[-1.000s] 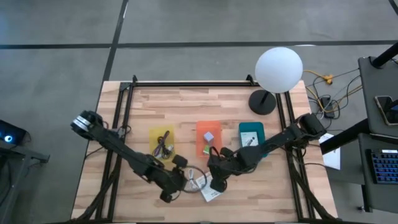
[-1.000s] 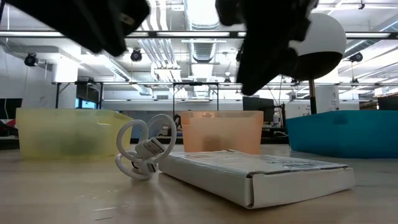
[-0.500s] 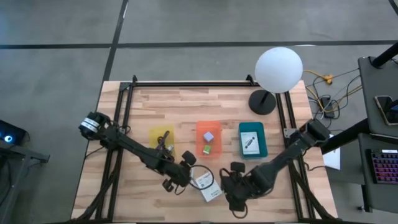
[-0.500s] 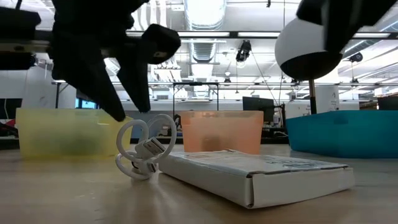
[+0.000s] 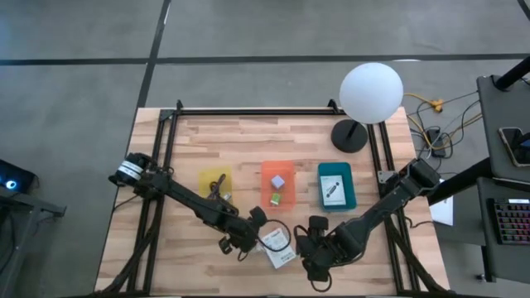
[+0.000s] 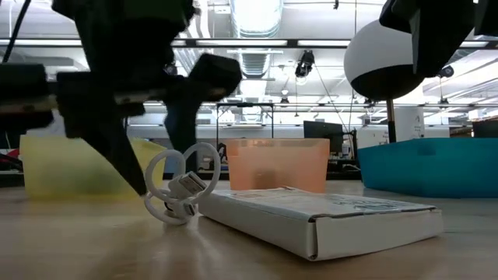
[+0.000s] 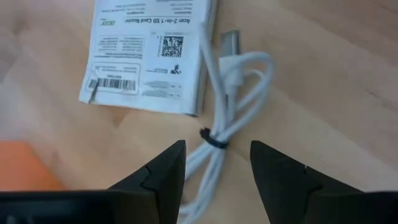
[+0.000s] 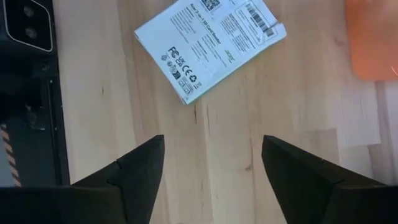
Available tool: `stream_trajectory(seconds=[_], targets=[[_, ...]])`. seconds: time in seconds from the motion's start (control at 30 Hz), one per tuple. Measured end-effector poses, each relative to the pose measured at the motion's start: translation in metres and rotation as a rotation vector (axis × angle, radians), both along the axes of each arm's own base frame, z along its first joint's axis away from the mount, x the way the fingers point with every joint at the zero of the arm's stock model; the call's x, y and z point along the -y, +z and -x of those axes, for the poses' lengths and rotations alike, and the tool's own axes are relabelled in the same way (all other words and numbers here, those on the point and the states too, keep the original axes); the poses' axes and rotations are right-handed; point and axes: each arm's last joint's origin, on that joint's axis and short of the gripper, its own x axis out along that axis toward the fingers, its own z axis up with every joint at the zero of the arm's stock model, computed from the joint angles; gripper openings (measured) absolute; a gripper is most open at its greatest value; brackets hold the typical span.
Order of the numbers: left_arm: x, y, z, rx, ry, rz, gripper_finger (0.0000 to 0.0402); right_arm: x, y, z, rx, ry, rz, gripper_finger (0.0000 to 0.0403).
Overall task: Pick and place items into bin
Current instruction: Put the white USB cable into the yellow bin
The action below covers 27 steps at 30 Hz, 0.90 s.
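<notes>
Yellow bin (image 5: pixel 216 185) far-left on the tabletop (image 5: pixel 248 136), dark coiled cable (image 5: pixel 218 194) already inside it.

Left pincer (image 5: pixel 247 242) has come down over the last second, towards the whitish cable (image 5: pixel 273 237). It now sits low just beside the cable's left loop, fingers apart. In the left wrist view the bundled cable (image 7: pixel 227 118) lies between the two fingers (image 7: pixel 163 171), not yet clamped. The low view shows the dark fingers straddling the cable loops (image 6: pixel 180 187) right at tabletop level. Judgement: cable pick about to start; closing is next.

White packet (image 5: pixel 280 253) lies flat, touching the cable on its right and near side; it could get dragged when the cable lifts. Not binned.

Orange bin (image 5: pixel 278 185) in the middle holds the lavender cube (image 5: pixel 279 181) and the green cube (image 5: pixel 275 199).

Right pincer (image 5: pixel 315 266) has pulled back from the bins to the near edge, right of the packet, fingers wide apart, holding nothing. The right wrist view looks down on the packet (image 8: pixel 209 45) from well clear. Looks like it's waiting.

Teal bin (image 5: pixel 335 185) on the right has the second white packet (image 5: pixel 332 189) in it. So two things left out: cable and one packet.
</notes>
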Motion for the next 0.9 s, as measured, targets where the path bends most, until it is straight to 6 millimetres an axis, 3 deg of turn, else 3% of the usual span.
stream_trajectory(seconds=[0.17, 0.4, 0.73, 0.9], targets=[[0.001, -0.003, -0.008, 0.009, -0.028, -0.002, 0.0164, 0.0, -0.001, 0.0, 0.002, 0.0, -0.001, 0.0254], [-0.003, -0.01, -0.004, -0.078, -0.071, 0.035, 0.0157, 0.002, -0.001, -0.001, 0.027, -0.02, 0.028, 0.0249], [-0.004, -0.01, -0.004, -0.074, -0.068, 0.035, 0.0057, 0.007, -0.001, -0.005, 0.035, -0.042, 0.036, 0.0243], [-0.002, -0.001, -0.012, -0.007, -0.054, 0.034, 0.0034, 0.008, -0.001, -0.006, 0.036, -0.047, 0.037, 0.0242]])
